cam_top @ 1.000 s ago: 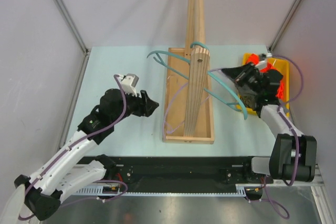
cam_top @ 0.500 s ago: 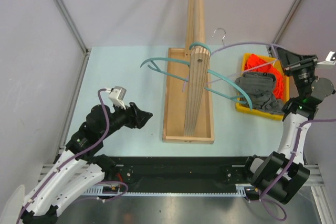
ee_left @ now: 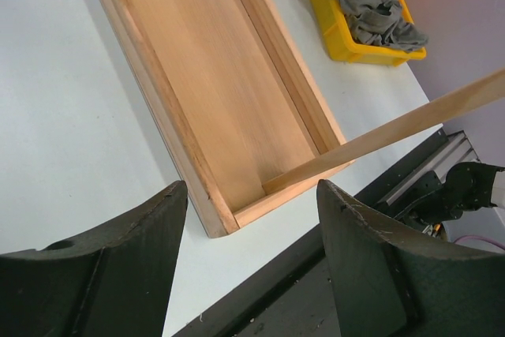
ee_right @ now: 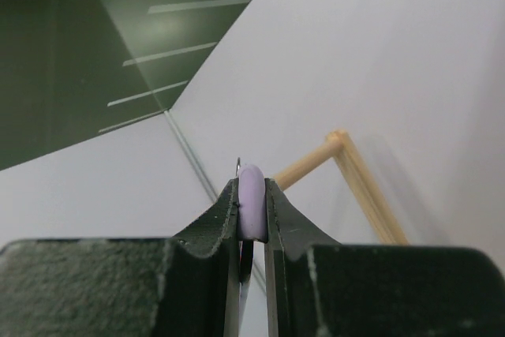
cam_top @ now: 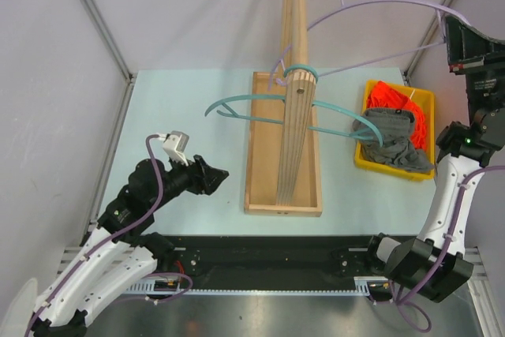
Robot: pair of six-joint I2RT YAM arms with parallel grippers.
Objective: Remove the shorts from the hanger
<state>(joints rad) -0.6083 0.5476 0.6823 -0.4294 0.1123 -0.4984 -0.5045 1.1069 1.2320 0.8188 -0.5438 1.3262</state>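
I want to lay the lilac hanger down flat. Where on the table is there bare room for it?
Bare table for the lilac hanger lies left of the wooden tray, beyond the left gripper. The right is crowded: a teal hanger overhangs the gap to the yellow bin.

The right tool [cam_top: 456, 33] is now high above the worktop [cam_top: 181, 100] instead of down at the yellow bin [cam_top: 364, 160]. The lilac hanger [ee_right: 251, 209] it pinches rides up with it, bare, and the dark grey shorts [cam_top: 394, 136] lie uncovered in the bin. The left tool [cam_top: 219, 175] sits farther back from the wooden rack [cam_top: 296, 116].
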